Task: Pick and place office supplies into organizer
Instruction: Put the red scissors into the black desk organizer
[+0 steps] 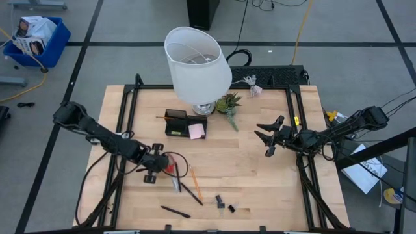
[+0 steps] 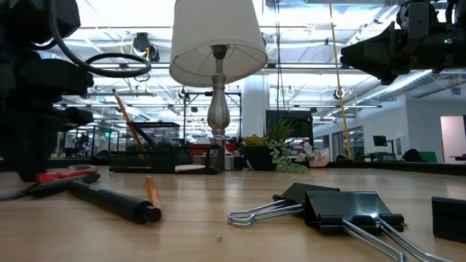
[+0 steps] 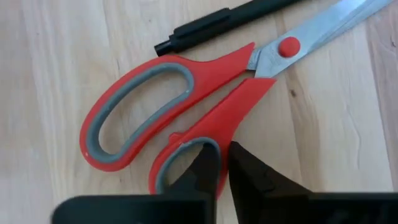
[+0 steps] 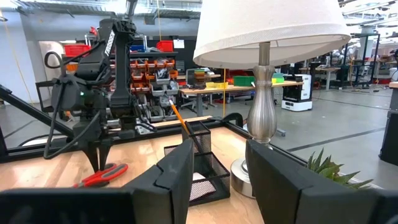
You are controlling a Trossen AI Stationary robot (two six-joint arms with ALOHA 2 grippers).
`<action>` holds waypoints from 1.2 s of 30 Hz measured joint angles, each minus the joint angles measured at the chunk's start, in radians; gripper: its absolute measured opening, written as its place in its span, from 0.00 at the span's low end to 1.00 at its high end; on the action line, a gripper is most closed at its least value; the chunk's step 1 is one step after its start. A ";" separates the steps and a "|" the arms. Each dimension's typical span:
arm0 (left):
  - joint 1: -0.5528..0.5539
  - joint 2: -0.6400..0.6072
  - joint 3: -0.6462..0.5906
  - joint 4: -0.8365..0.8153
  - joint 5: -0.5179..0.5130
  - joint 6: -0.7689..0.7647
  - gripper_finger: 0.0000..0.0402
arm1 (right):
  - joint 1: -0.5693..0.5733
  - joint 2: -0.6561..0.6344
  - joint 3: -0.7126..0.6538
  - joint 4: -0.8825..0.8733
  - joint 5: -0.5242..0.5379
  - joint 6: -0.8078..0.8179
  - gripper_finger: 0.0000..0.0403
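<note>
The red-handled scissors [image 3: 186, 106] lie flat on the wooden surface [image 1: 260, 188] in front of the organizer, toward the left arm's side, with the handle loops at the left end effector [image 1: 158, 170] and the blades running away from it toward the front edge. In the left wrist view the two dark fingers [image 3: 249, 177] are closed narrow on the rim of the nearer handle loop, with only a slit between them; the high view shows only that this end effector sits over the handles. The same wrist view shows a black pen [image 3: 217, 22] lying just beside the far side of the scissors, its long axis roughly parallel to the blades. An orange pencil [image 1: 195, 184] lies beside them, its long axis running from the organizer side toward the front edge, and a second black pen [image 1: 175, 212] lies apart near the front edge. The low view shows black binder clips [image 2: 342, 211] with wire handles close to the camera; in the high view they are small dark marks. The organizer [image 1: 177, 122], a black mesh box at the lamp [image 1: 197, 65] base, holds one pencil standing tilted, and a pink sticky-note pad [image 1: 197, 131] lies at its side next to the lamp. The right end effector [image 1: 268, 137] hangs above the surface on the right, well apart, fingers spread moderately and holding nothing.
</note>
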 joint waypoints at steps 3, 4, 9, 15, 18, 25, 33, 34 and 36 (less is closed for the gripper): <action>-0.014 0.000 -0.001 0.010 -0.011 -0.042 0.12 | 0.000 0.000 0.000 0.000 0.000 0.000 0.35; -0.020 0.000 -0.002 0.012 -0.016 -0.054 0.12 | 0.000 0.000 0.000 0.000 0.000 0.000 0.35; -0.051 -0.006 -0.003 0.034 -0.056 -0.091 0.04 | 0.000 0.000 0.000 0.000 0.000 0.000 0.35; -0.076 -0.030 -0.005 0.029 -0.082 -0.122 0.08 | 0.000 0.000 0.000 0.000 0.000 0.000 0.35; -0.084 -0.046 -0.005 0.027 -0.085 -0.144 0.08 | 0.000 0.000 0.000 0.000 0.000 0.000 0.35; -0.105 -0.054 0.090 -0.165 -0.168 -0.156 0.04 | 0.000 0.000 0.000 0.000 0.000 0.000 0.35; -0.116 -0.054 0.302 -0.440 -0.327 -0.175 0.09 | 0.000 0.000 0.000 0.000 0.000 0.000 0.35; -0.116 -0.054 0.329 -0.483 -0.352 -0.178 0.08 | 0.000 0.000 0.000 0.000 0.000 0.000 0.35; -0.115 -0.054 0.378 -0.573 -0.402 -0.198 0.05 | 0.000 0.000 0.000 0.000 0.000 0.000 0.35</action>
